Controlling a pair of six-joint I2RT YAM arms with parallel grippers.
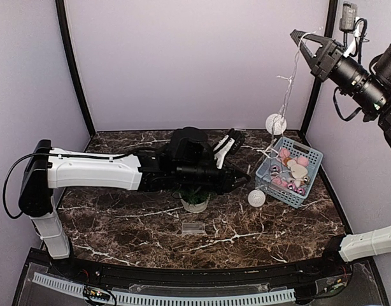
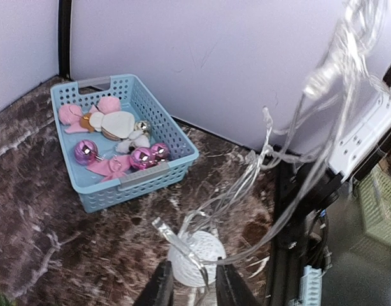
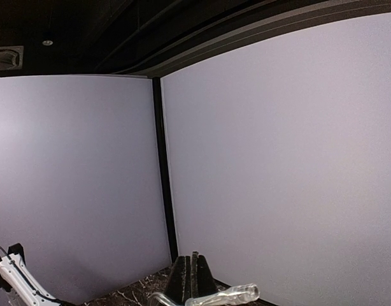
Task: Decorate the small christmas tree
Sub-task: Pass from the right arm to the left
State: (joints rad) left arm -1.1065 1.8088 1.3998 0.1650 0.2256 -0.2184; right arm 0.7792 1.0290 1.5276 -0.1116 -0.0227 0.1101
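Count one clear plastic light string, two white round balls, one blue plastic basket, one bushy dark-green fir, pale-potted. See right gripper clamped on string; cannot tell for left gripper.

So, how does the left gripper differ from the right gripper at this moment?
The right gripper is raised high; the left gripper is low over the table, near the blue basket. The right gripper is shut on the light string; the left gripper's fingers flank a clear strand of it, contact unclear. Both handle the same string.
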